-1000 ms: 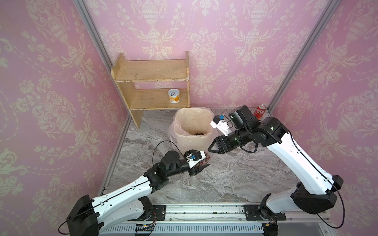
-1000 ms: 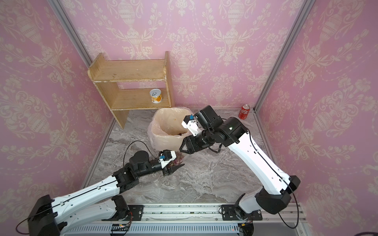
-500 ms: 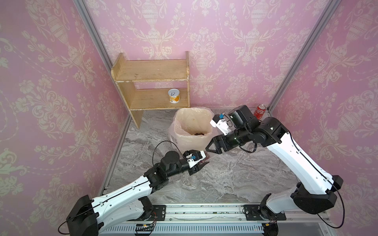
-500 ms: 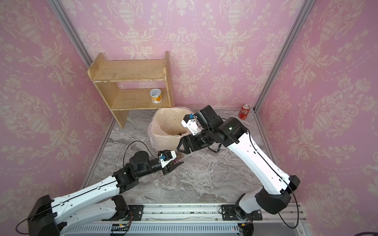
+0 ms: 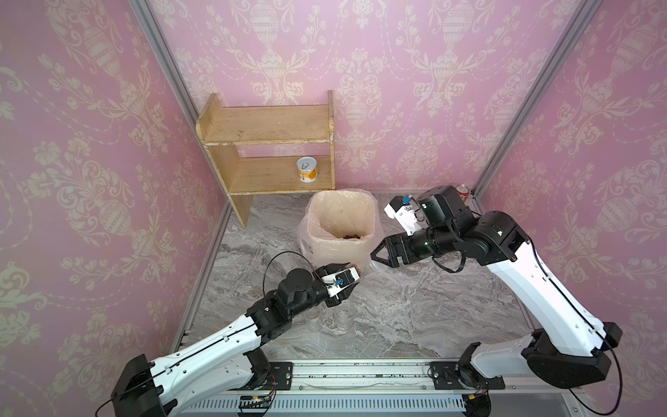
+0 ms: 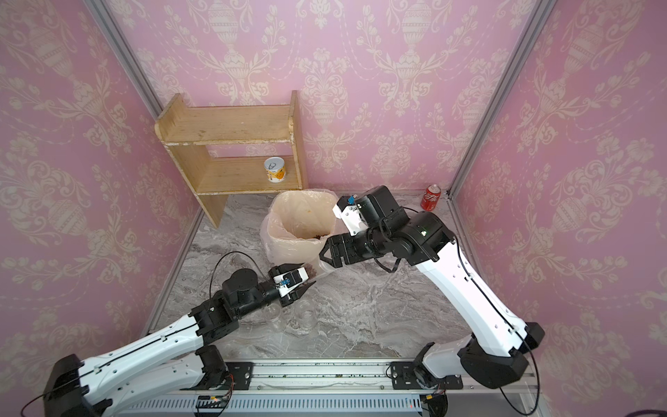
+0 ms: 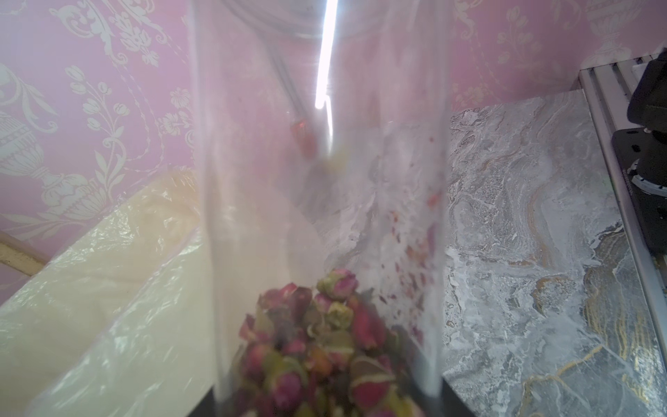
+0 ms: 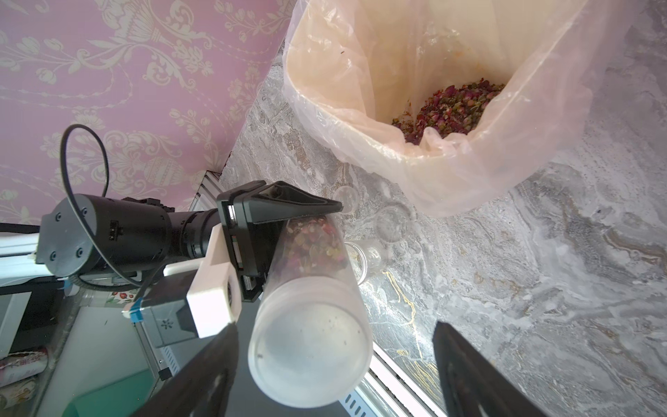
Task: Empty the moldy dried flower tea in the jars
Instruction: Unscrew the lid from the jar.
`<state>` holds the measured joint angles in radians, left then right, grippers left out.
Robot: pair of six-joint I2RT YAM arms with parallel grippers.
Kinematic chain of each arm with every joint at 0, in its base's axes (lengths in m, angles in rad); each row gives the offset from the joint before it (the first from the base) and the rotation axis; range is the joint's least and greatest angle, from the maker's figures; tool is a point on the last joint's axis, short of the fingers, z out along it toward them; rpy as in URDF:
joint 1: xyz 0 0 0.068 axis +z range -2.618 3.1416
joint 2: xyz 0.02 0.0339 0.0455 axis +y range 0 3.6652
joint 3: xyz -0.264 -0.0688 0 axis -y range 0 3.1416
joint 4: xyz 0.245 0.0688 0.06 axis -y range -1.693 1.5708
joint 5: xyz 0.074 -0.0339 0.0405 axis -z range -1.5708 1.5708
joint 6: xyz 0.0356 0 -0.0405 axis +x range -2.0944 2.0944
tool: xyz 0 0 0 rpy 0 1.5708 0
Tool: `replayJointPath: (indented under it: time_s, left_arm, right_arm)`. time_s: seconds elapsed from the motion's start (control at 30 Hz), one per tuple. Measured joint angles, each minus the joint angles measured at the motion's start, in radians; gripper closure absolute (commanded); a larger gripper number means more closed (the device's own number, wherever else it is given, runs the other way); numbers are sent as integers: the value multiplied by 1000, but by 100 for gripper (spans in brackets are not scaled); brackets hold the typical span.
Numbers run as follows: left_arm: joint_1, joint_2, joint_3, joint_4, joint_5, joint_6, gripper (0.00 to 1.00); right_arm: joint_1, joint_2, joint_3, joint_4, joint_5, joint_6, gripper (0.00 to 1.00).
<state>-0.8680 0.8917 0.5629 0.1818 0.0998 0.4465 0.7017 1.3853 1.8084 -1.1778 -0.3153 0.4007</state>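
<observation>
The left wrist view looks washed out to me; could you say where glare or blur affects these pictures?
Left wrist view: a white glare streak runs down the tall jar, and the buds near the lens are soft. Right wrist view: the lid and marble floor are sharp. Both top views: evenly lit, sharp.

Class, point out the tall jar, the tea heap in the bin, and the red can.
tall jar (image 8: 310, 325): right wrist view, its whitish round end.
tea heap (image 8: 451, 112): right wrist view, middle of the heap.
red can (image 6: 430, 198): a top view, its red side.
</observation>
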Motion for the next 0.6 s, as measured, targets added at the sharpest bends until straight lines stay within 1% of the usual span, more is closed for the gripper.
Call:
replayJointPath:
  time_s: [0.1,0.17,0.4,0.5,0.6]
  left_arm:
    - [0,0,0,-6,-5,6,72]
    - [0,0,0,-8,-8,9,72]
    - [0,0,0,-15,-13,9,73]
    - [0,0,0,-17,-13,9,73]
    - [0,0,0,-19,-16,6,74]
  right_arm:
    - [0,10,-9,0,-24,8,18]
    - [0,13,-19,3,-38,11,22]
    - [0,13,-55,14,-90,16,40]
    - [0,14,-56,14,-100,18,50]
    - [-2,18,-56,14,-109,-5,56]
